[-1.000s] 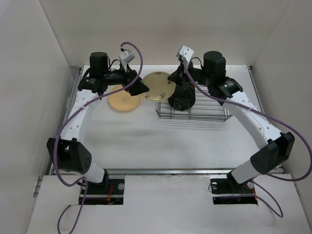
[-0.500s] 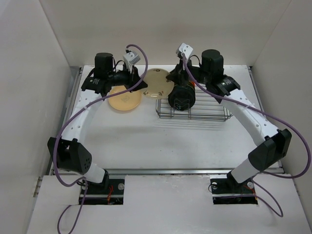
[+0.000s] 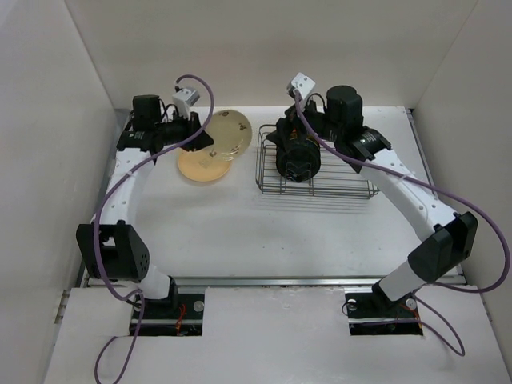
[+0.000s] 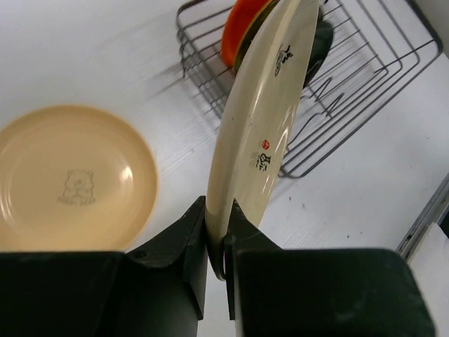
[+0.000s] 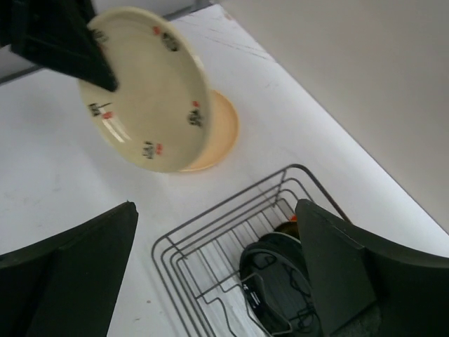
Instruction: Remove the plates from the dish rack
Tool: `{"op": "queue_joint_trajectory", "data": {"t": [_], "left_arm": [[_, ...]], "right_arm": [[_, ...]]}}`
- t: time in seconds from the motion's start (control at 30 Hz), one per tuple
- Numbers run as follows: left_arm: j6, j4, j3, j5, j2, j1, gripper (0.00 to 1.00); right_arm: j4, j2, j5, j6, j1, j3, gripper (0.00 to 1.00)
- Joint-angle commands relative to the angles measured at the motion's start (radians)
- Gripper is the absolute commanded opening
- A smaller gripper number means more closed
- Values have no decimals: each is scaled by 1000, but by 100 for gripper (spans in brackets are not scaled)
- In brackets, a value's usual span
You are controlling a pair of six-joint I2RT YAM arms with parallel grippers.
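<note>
Holding the cream plate (image 4: 263, 119) by its rim, my left gripper (image 4: 217, 210) has both fingers pinched tight on the lower edge. In the left wrist view the plate stands on edge, its long line running from the bottom centre up to the upper right of the frame, with the printed face turned right. From the top camera it sits upper left of centre (image 3: 228, 132), tilted so its face looks up. It hangs above the right edge of the peach plate (image 3: 204, 166), which lies flat on the table (image 3: 240, 232).

My left arm climbs the left side of the top view, and its wrist bends right toward the plate.

My right arm arcs up from the lower right and over the left end of the dish rack (image 3: 316, 172). My right gripper (image 5: 216, 205) points nearly sideways with its fingers spread wide and nothing between them. Below it a dark plate (image 5: 280, 281) stands in the rack's wires, and an orange-red plate (image 4: 245, 24) stands beside it.
</note>
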State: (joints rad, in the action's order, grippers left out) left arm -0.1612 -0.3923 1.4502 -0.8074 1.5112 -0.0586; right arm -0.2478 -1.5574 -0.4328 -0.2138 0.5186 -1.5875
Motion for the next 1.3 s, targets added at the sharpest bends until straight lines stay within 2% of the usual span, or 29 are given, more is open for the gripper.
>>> {"op": "queue_joint_trajectory", "data": {"t": [0.0, 0.13, 0.3, 0.57, 0.87, 1.03, 1.13, 1.27], "left_arm": [[-56, -118, -40, -64, 33, 72, 0], [-204, -258, -86, -55, 102, 108, 0], [-374, -449, -86, -30, 233, 108, 0], [-598, -638, -53, 49, 359, 108, 0], [-629, -629, -122, 169, 389, 108, 0], [-597, -596, -143, 234, 400, 108, 0], [-586, -577, -152, 269, 411, 108, 9], [-542, -537, -162, 326, 411, 108, 13]], "right_arm": [[71, 63, 204, -1, -3, 4, 100], [71, 82, 294, -1, -12, 26, 100], [71, 91, 305, -10, -31, 46, 100], [93, 109, 327, -19, -49, 77, 100], [93, 109, 327, -19, -68, 77, 100], [93, 100, 327, -29, -68, 77, 100], [102, 100, 327, -29, -68, 77, 100], [102, 91, 327, -29, -68, 77, 100]]}}
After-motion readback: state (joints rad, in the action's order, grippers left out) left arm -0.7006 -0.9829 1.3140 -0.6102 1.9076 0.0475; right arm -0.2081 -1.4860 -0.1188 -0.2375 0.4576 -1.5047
